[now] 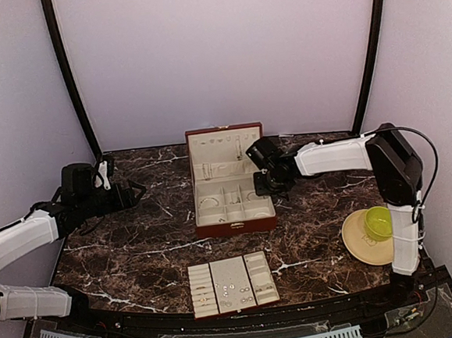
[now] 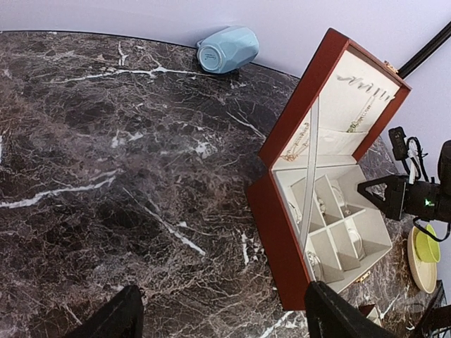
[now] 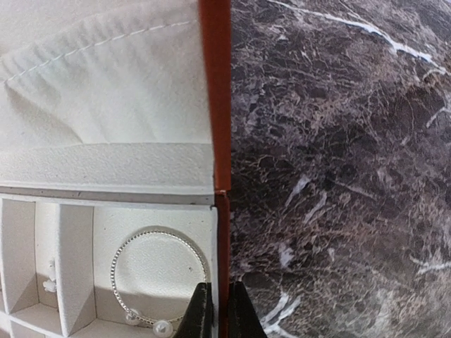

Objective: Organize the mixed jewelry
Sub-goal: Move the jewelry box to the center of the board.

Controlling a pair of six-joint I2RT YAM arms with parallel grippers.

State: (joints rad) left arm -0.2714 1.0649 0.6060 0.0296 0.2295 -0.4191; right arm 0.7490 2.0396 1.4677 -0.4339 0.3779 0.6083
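The red-brown box (image 1: 230, 179) is sitting open in the middle of the marble table (image 1: 138, 246), its lid standing up with chains hanging against the cream lining, and its divided compartments are holding small bright pieces. In the right wrist view a thin beaded bracelet (image 3: 158, 274) with two pearl ends is lying in the compartment against the box's right wall. The right gripper (image 3: 217, 310) is reaching down at that wall, its fingers pinching together on the wall's top edge, one inside and one outside. Nearer the arms, the flat tray (image 1: 232, 284) is lying on the table with the mixed jewelry (image 1: 234, 292), tiny rings and earrings, scattered over its slots. The left gripper (image 2: 222, 317) is hovering over bare marble left of the box, fingers spread wide, holding nothing. A yellow-green cup (image 1: 377, 221) is sitting on a tan plate (image 1: 359, 245) at the right, and a pale blue cup (image 2: 227, 49) is lying on its side at the far edge.
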